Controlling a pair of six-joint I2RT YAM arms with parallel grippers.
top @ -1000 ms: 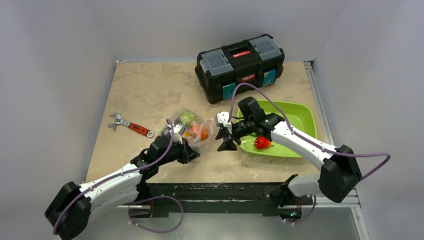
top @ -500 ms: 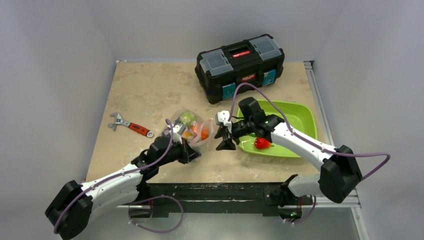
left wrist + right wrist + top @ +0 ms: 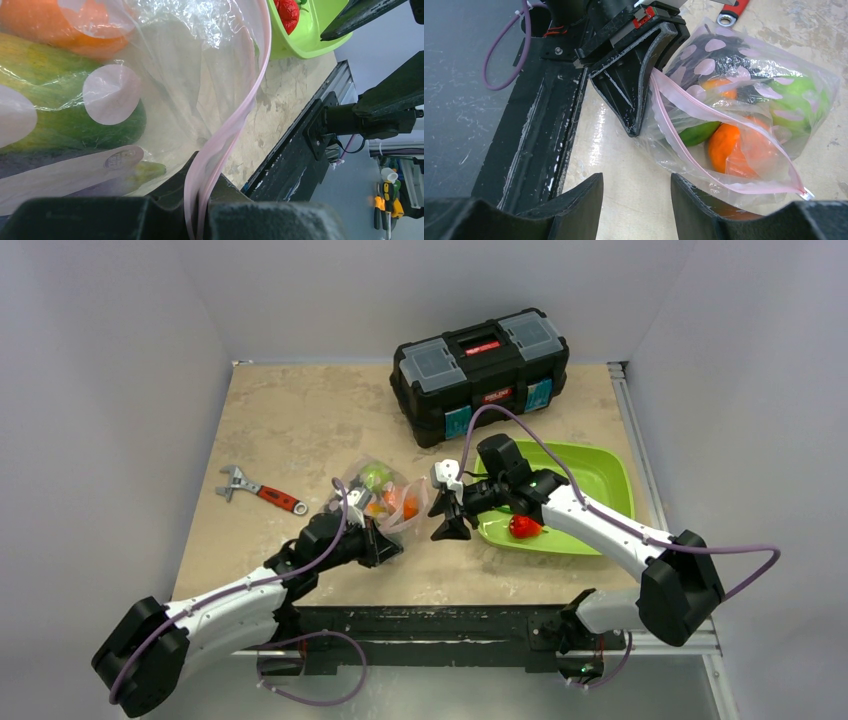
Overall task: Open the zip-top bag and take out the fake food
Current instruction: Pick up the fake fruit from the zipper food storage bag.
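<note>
The zip-top bag (image 3: 385, 495) lies mid-table, clear with a pink zip strip (image 3: 235, 125). My left gripper (image 3: 205, 185) is shut on the near end of that strip. The bag mouth gapes in the right wrist view, the strip (image 3: 684, 145) split into two lips. The fake food shows inside the bag: an orange (image 3: 729, 147), a green apple (image 3: 799, 100), a green piece (image 3: 696, 132) and dark purple grapes. My right gripper (image 3: 636, 192) stands open just right of the bag's mouth, over bare table, with nothing between its fingers. A red fake food piece (image 3: 523, 526) lies in the green tray (image 3: 590, 475).
A black toolbox (image 3: 480, 370) stands at the back. A red-handled wrench (image 3: 262, 492) lies left of the bag. The green tray sits to the right under my right arm. The table's near edge and black rail (image 3: 539, 125) run close by the grippers.
My right gripper has edged slightly left toward the bag. The left gripper keeps its hold on the zip strip.
</note>
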